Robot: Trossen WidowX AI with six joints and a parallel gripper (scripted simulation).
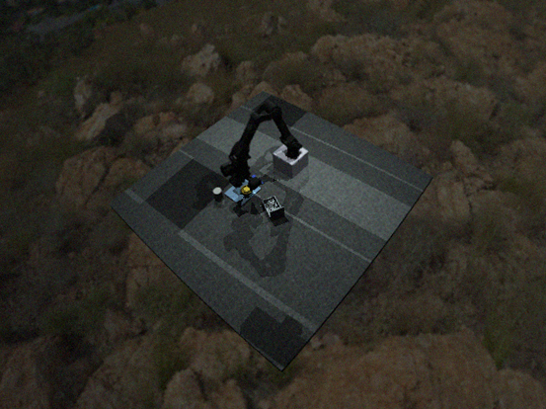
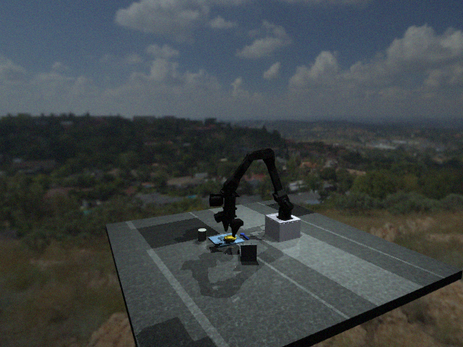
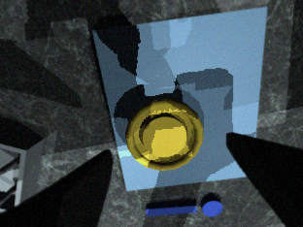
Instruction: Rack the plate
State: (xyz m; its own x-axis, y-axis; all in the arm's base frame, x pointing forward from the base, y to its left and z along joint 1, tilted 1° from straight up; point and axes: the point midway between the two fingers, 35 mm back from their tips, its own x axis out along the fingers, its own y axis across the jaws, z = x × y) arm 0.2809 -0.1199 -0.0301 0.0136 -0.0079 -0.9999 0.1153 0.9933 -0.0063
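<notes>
As the arm hangs over the table, the dish rack (image 3: 11, 167) peeks in at the far left of the wrist view, a grey frame sitting on the dark stone table (image 2: 336, 276). Only a corner of it shows there, so I cannot see its slots well. In the outside view it is the dark box (image 2: 248, 253) just in front of the mat.

Next to the right comes one black finger (image 3: 73, 194) of the gripper (image 3: 170, 189). The claw is spread wide and holds nothing.

In the middle lies the yellow plate (image 3: 165, 134). It sits flat on a light blue mat (image 3: 204, 58), near the mat's lower edge. It is small and round, with a raised rim and a dip inside. It looks hard and stiff, so it should not bend when squeezed. It looks light too, I think. Its skin looks smooth and shiny, so it may slip if the grip is weak.

Because it lies flat, the best place to grab is the rim, with one finger on each side of the edge. A grip on the rim should also help tip it up to stand in the rack.

Below the plate lies a blue stick with a round end (image 3: 185, 210), off the mat. It is close, so the fingers should stay away from it.

At the far right is the other black finger (image 3: 272, 170)
</notes>
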